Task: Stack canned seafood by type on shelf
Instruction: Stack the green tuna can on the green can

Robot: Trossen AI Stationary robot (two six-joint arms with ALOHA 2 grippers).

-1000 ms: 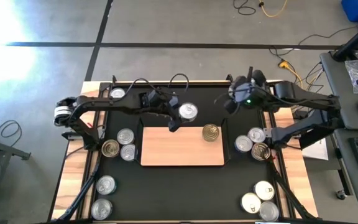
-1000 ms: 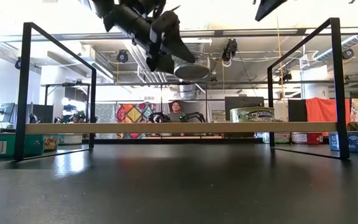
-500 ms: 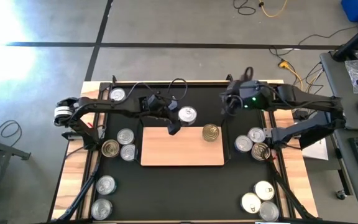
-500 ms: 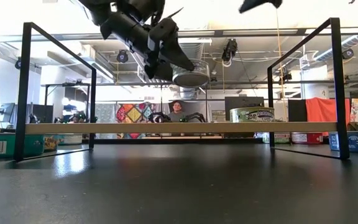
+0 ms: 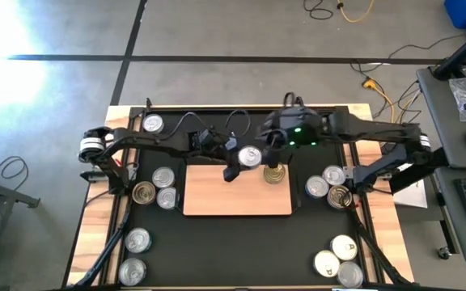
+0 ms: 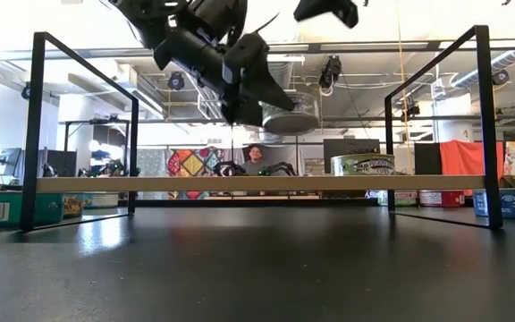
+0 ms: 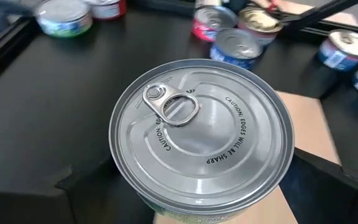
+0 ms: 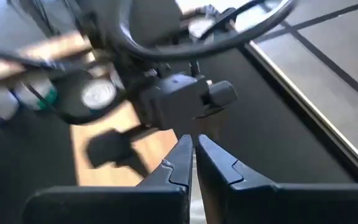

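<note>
Nearest in the low view, the black mat (image 6: 257, 268) covers the worktop; beyond it stands the shelf (image 5: 237, 191), a light-wood board on black frame ends. One gold-topped tin (image 5: 274, 172) sits on its far right part. The left hand (image 5: 239, 163) hangs above the shelf's far edge, clamped on a silver-topped tin with a pull ring (image 7: 201, 134) — held clear of the board. Just beside it, the right hand (image 5: 272, 144) hovers over the gold-topped tin, fingers (image 8: 180, 163) nearly together, holding nothing. Other tins (image 5: 157, 187) lie on the mat at both sides of the shelf.
</note>
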